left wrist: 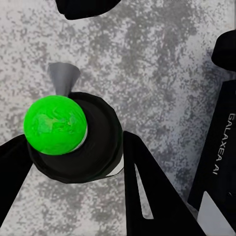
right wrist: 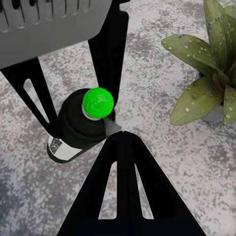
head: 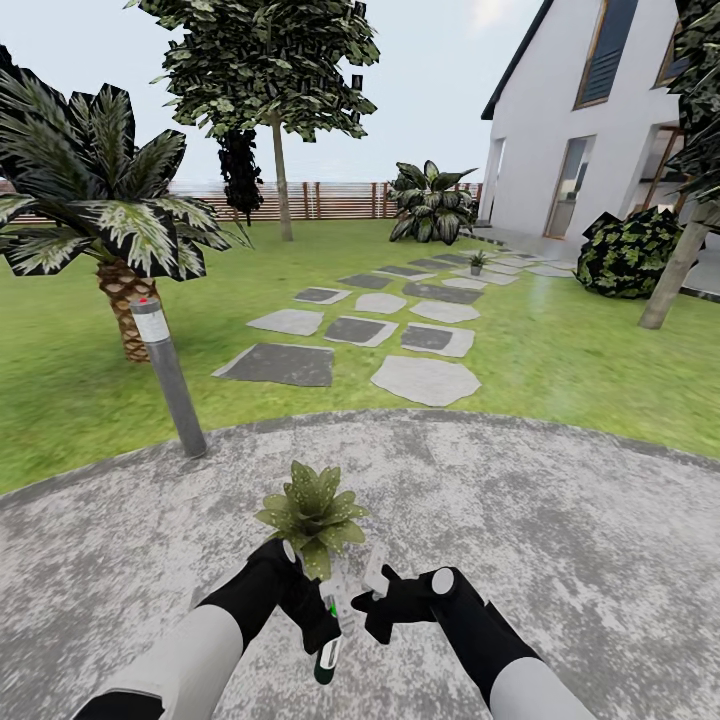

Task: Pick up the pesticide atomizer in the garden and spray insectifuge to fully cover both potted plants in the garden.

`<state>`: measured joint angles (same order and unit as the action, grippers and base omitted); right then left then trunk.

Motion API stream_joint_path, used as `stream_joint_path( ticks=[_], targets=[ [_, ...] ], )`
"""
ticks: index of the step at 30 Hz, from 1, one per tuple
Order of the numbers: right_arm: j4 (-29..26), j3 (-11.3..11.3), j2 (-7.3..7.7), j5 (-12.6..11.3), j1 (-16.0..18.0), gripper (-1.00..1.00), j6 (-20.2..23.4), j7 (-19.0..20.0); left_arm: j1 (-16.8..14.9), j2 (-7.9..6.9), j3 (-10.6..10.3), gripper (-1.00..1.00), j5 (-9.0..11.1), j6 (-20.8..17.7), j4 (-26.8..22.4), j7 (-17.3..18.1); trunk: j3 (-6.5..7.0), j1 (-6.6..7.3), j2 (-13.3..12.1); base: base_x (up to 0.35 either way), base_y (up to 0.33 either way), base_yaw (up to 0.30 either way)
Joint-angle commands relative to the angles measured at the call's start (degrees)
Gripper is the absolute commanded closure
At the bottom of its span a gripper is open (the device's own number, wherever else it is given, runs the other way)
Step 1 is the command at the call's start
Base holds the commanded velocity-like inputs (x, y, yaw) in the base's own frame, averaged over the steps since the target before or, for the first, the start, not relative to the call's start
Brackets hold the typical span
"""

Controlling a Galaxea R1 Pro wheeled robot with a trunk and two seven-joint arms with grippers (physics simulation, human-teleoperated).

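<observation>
Head view: we see the round grey patio (head: 560, 520), the lawn (head: 560, 350), the stepping stones (head: 425, 380), a grey bollard lamp (head: 170, 375), a palm (head: 105, 215), the slatted fence (head: 330, 200) and a white house (head: 590, 120). One potted plant (head: 313, 512) stands just ahead of both arms; a second potted plant (head: 477, 262) sits far off among the stones.
Left wrist view: we look straight down on the pesticide atomizer (left wrist: 73, 137), its bright green top and a grey nozzle pointing away over speckled paving.
Right wrist view: we get what the other wrist lacks, the bottle's pale label and the near plant's spotted leaves (right wrist: 206, 78) beside it.
Atomizer position: it hangs below the left gripper (head: 318, 615), between the two arms, over the patio.
Left gripper: clenched on the bottle, a dark finger on each side.
Right gripper (head: 372, 592): fingers closed together, nothing between them.
</observation>
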<state>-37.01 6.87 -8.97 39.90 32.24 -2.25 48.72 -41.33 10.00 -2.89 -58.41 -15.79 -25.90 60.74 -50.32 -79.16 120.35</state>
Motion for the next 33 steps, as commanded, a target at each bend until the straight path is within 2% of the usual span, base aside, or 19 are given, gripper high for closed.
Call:
stream_joint_path(
  ticks=[1,3,5,7,19,24,26,33],
  targets=[
    [-0.1,0.0,-0.01,0.5,0.0,1.0,-0.2,0.1,0.0,0.0,-0.1,1.0,0.0,-0.6,-0.1,0.3,-0.06,0.01,0.0,0.0,0.0,0.0],
    [-0.1,0.0,-0.04,0.5,0.0,1.0,-0.2,0.1,0.0,0.0,-0.1,1.0,1.1,-0.3,-0.1,0.4,-0.06,0.01,0.0,0.0,0.0,0.0],
    [-0.1,0.0,-0.07,0.5,0.0,1.0,-0.2,0.1,0.0,0.0,-0.1,1.0,3.5,1.0,-0.1,0.4,-0.06,0.01,0.0,0.0,0.0,0.0],
    [-0.1,-0.1,-0.08,0.5,0.0,1.0,-0.2,0.1,0.0,0.0,-0.1,1.0,4.3,1.6,0.0,0.4,-0.06,0.01,0.0,0.0,0.0,0.0],
    [-0.1,-0.1,-0.08,0.5,0.0,1.0,-0.2,0.1,0.1,0.0,-0.1,1.0,4.7,1.9,0.0,0.5,-0.06,0.01,0.0,0.0,0.0,0.0],
    [0.0,-0.1,-0.07,0.5,0.0,1.0,-0.2,0.1,0.3,-0.1,-0.6,1.0,3.9,1.9,0.0,0.4,-0.06,0.01,0.0,0.0,0.0,0.0],
    [0.0,-0.1,-0.04,0.5,0.0,1.0,-0.3,0.1,0.3,-0.75,-0.6,1.0,3.7,1.9,0.0,0.3,-0.06,0.01,0.0,0.0,0.0,0.0],
    [0.0,0.0,0.01,0.5,0.0,1.0,-0.3,0.1,0.4,-6.63,-0.6,1.0,3.5,1.8,0.0,0.3,-0.06,0.01,0.0,0.0,0.0,0.0]
  ],
)
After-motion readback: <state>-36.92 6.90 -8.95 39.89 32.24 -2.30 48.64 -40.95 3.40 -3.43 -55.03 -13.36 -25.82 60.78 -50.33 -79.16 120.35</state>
